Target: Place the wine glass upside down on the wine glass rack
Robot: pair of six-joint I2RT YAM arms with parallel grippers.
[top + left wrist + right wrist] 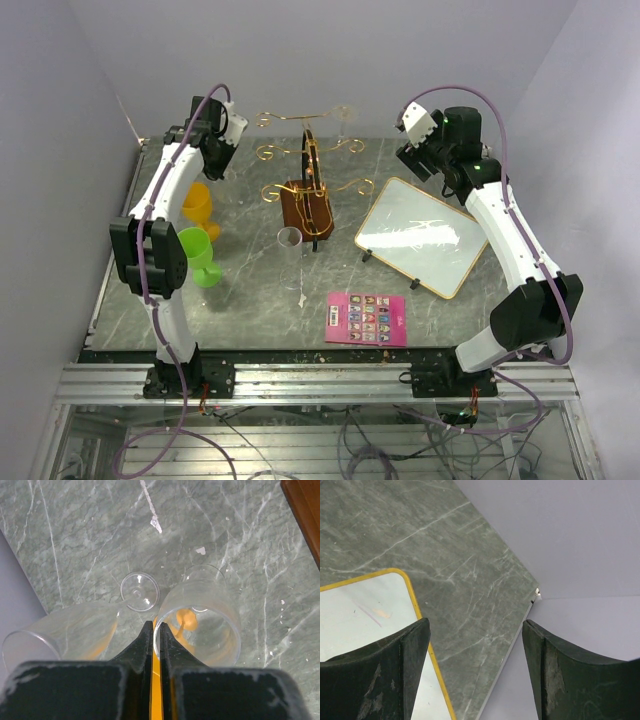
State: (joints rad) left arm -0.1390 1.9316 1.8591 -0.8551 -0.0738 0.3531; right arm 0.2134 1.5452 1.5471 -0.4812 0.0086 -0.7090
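The left gripper (156, 626) had its fingers pressed almost together, tips at the rim of a clear wine glass (212, 597); whether they pinched it was unclear. The right gripper (476, 625) stood wide above the table (470, 565), far right. The wine glass rack (308, 185) stood mid-table, right of the left gripper.

Left of the rack (310, 190), an orange cup (197, 205) and a green cup (200, 258) stand on the table. A clear glass (290, 238) stands just in front of the rack. To the rack's right a whiteboard (415, 238) stands tilted. Front-right lies a flat pink card (367, 318). The table (250, 300) front-left is open.
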